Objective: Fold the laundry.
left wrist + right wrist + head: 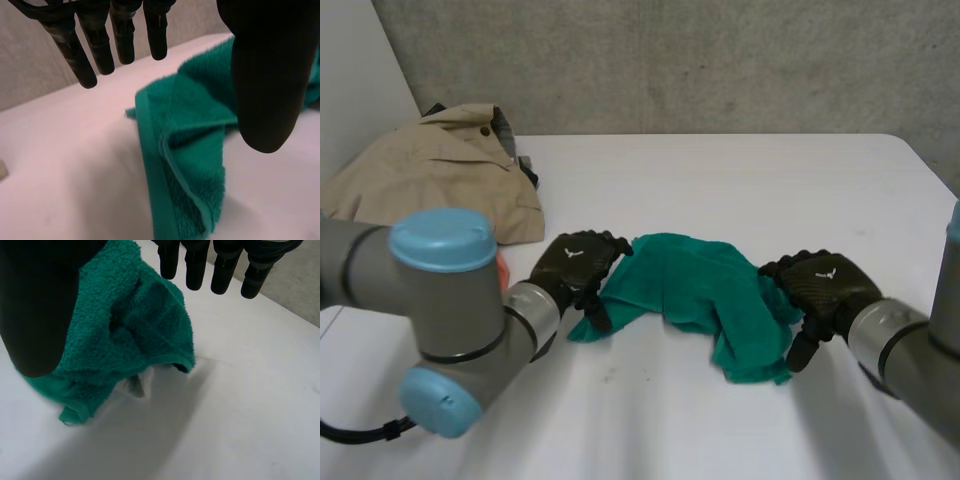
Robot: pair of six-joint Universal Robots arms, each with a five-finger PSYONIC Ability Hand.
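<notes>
Surface: white surface, matt and flat, with a rounded far right corner and a few faint dark specks towards the near side.
Room: a rough grey concrete wall stands directly behind the surface. A plain white panel closes the far left.
Task item: green towel, terry cloth, lies crumpled on the middle of the surface between the two hands. Its right end is bunched and folded over itself. Its left end runs out to a flat, hemmed corner.
Left hand: left hand sits palm down at the towel's left end. Its wrist view shows the fingers straight and raised clear of the cloth, with the thumb well apart from them. The hemmed corner lies on the surface below the gap. Nothing is gripped.
Right hand: right hand sits at the towel's bunched right end. Its wrist view shows straight fingers spread away from the thumb, with the bunched cloth lying just beside the thumb. It has no hold on the cloth.
Other item: a beige jacket is heaped at the far left of the surface, well apart from the towel, with its collar and one button visible.
Arm: the left arm crosses the near left of the surface.
</notes>
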